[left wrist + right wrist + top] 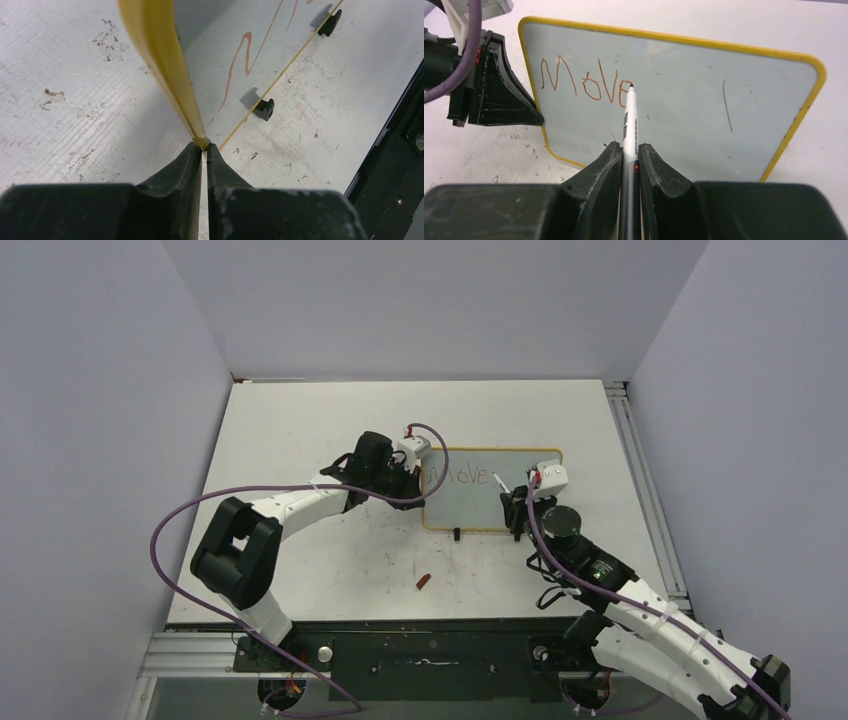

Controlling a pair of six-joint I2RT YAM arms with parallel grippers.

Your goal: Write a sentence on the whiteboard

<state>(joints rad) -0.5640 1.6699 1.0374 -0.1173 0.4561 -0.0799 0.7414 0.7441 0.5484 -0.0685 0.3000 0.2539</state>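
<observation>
One whiteboard [684,100], two feet [263,107]; the sentence [586,82], just "Move", ends partly behind the one marker [630,120] pinched in the right gripper [628,147]. Left gripper [204,148] pinches the frame [155,50].

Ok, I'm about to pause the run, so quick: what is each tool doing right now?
Left tool: closed on the whiteboard, at its yellow edge.
Right tool: closed on the marker, tip by the lettering.
</observation>
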